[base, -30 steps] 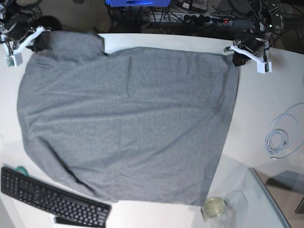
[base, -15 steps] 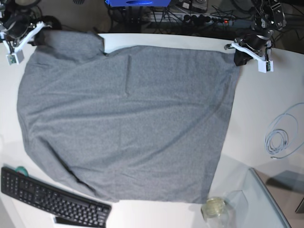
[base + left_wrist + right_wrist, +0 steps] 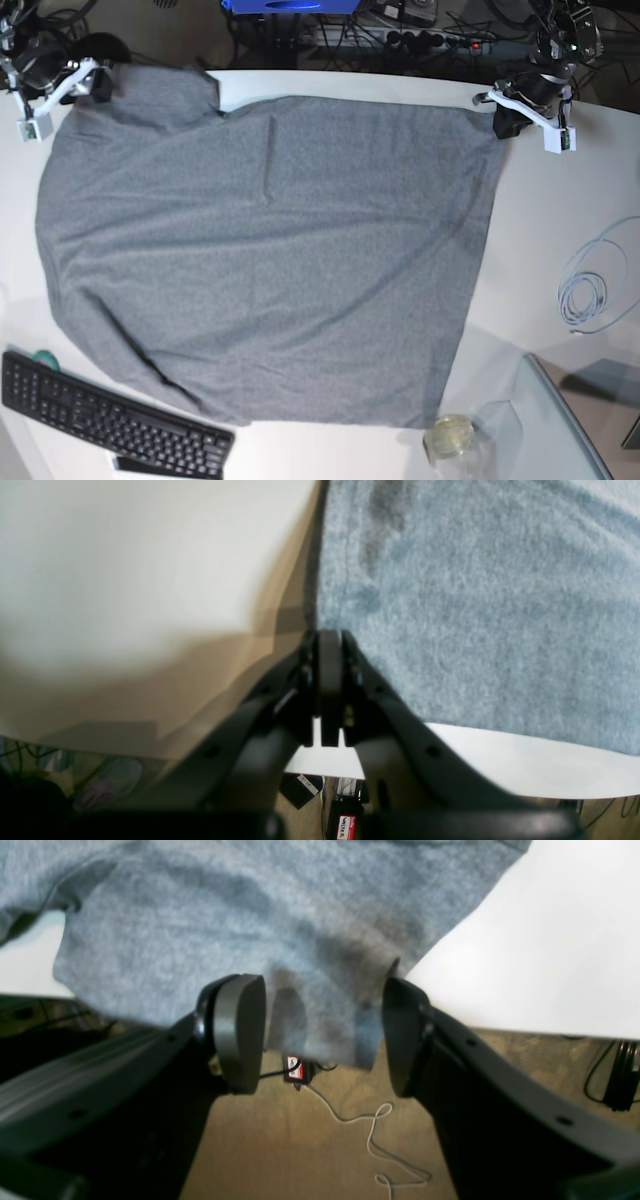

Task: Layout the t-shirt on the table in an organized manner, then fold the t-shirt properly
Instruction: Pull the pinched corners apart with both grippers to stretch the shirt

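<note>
the t-shirt (image 3: 270, 260) lies spread over most of the table (image 3: 560, 220), filling the left and centre of the base view, with a few long creases and its lower edge near the keyboard (image 3: 110, 420) at lower left. at upper right of that view the left gripper (image 3: 510, 120) sits at the shirt's corner; in its wrist view the jaws are pressed together right at the cloth's edge, though whether cloth is pinched between them cannot be told. at upper left the right gripper (image 3: 322, 1032) has its jaws spread wide, a hanging fold of shirt between them with a gap on each side, gripping nothing. a coiled cable (image 3: 590, 290) lies at right, a jar (image 3: 450, 437) at the bottom.
</note>
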You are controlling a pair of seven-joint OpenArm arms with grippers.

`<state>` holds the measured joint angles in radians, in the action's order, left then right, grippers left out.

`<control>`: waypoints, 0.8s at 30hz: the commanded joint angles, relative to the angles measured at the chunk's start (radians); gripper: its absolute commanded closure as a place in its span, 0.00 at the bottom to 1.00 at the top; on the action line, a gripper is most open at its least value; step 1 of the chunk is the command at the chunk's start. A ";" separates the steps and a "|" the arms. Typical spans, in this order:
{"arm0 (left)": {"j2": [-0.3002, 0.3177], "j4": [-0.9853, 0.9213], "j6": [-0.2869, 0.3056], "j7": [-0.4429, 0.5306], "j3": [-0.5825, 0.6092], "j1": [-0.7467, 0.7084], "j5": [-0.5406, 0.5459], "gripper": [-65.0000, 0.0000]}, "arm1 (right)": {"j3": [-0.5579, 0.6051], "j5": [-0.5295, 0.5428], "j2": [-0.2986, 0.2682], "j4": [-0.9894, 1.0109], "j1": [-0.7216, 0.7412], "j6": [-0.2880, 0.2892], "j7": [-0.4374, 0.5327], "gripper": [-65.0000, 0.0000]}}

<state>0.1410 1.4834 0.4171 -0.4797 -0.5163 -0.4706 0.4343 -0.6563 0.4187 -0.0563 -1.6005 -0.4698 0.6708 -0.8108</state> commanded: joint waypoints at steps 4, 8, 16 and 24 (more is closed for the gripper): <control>0.012 0.012 0.003 0.019 -0.008 -0.001 0.010 1.00 | -0.003 0.015 -0.012 -0.005 0.006 0.010 0.018 0.62; 0.012 0.012 0.003 0.019 -0.008 -0.001 0.010 1.00 | -0.003 0.015 -0.014 -0.008 0.009 0.010 0.015 0.97; 0.012 0.024 0.003 0.019 -0.008 -0.014 0.010 1.00 | -0.006 0.022 -0.001 -0.123 -0.065 0.010 0.005 0.98; 0.010 0.061 0.003 0.019 -0.008 -0.055 0.018 1.00 | -0.015 0.024 0.019 -0.166 -0.096 0.010 -0.103 0.98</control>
<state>0.1406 1.5246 0.4164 -0.4797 -0.5163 -0.5159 0.4427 -0.6636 0.4297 -0.0299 -1.7477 -0.5499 0.6724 -0.9199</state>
